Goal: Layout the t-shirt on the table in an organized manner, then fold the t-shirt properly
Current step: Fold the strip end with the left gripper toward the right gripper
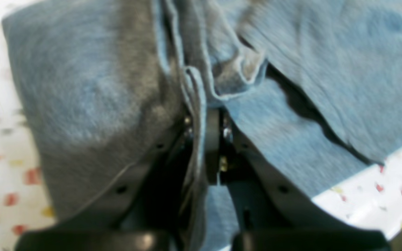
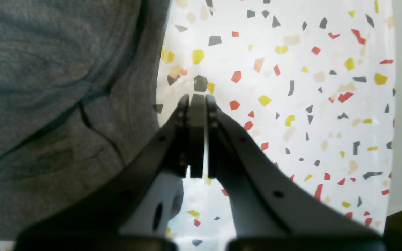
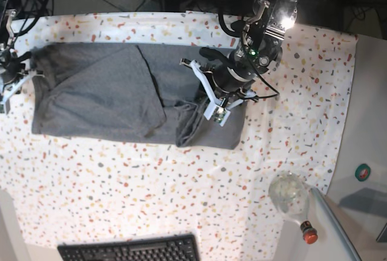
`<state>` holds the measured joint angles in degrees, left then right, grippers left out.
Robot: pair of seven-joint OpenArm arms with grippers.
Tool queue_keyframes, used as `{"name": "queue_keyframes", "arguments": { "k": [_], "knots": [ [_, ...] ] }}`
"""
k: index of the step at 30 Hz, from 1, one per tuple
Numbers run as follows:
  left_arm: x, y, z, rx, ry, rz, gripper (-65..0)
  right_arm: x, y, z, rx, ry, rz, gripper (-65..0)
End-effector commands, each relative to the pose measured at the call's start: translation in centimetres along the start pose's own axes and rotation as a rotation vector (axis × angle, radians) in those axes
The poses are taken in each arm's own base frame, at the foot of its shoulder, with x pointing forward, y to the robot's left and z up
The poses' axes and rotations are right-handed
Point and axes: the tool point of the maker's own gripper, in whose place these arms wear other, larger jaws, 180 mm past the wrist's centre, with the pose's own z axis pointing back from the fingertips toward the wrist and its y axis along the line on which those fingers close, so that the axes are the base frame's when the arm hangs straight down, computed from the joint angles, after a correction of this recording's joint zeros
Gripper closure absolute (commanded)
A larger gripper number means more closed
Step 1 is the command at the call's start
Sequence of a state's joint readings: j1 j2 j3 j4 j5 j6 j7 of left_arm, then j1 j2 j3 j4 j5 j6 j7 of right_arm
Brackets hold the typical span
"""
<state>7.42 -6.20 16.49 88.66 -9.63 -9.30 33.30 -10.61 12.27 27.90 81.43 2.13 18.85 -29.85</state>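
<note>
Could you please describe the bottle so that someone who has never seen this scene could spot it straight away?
Start from the table, with its white, colour-flecked cloth, and go to its edge at the lower right of the base view, well clear of the grey t-shirt. There the bottle lies on its side, half on the cloth and half on a plain grey surface. It is the only clear thing, with a red cap.

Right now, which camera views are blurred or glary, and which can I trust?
Left wrist: soft and smeared, t-shirt folds blurry around the left gripper. Right wrist: sharp on the right gripper, table washed bright. Base: clear, glare spot on the arm top.
</note>
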Motion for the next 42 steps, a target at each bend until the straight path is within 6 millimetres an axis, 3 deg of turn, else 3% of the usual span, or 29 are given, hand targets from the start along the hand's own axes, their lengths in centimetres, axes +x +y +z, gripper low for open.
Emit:
{"name": "queue_keyframes", "arguments": {
  "k": [1,6,28,30,34,42],
  "knots": [
    [1.8,-0.5,-0.2,-0.012,-0.051,-0.001,0.0,1.6,-1.1,0.4,-0.024,-0.047,0.012,0.0],
    [1.3,-2.0,-1.2,-0.043,-0.031,0.005,0.0,1.5,-1.1,0.4,-0.024,-0.046,0.012,0.0],
    [4.4,-4.5,-1.4,-0.083,-0.104,0.035,0.0,1.8,-1.1,0.4,-0.024,-0.052,0.011,0.0],
    [4.6,-5.5,-1.4,-0.107,-0.105,0.010,0.0,1.8,-1.1,0.4,-0.024,-0.052,0.011,0.0],
    [4.6,-6.5,-1.5,-0.130,-0.101,-0.003,0.0,1.8,-1.1,0.4,-0.024,-0.052,0.011,0.0],
    [3.4,-6.2,-2.2,-0.125,-0.065,0.000,0.0,1.8,-1.1,0.4,-0.024,-0.052,0.011,0.0]
  ]
}}
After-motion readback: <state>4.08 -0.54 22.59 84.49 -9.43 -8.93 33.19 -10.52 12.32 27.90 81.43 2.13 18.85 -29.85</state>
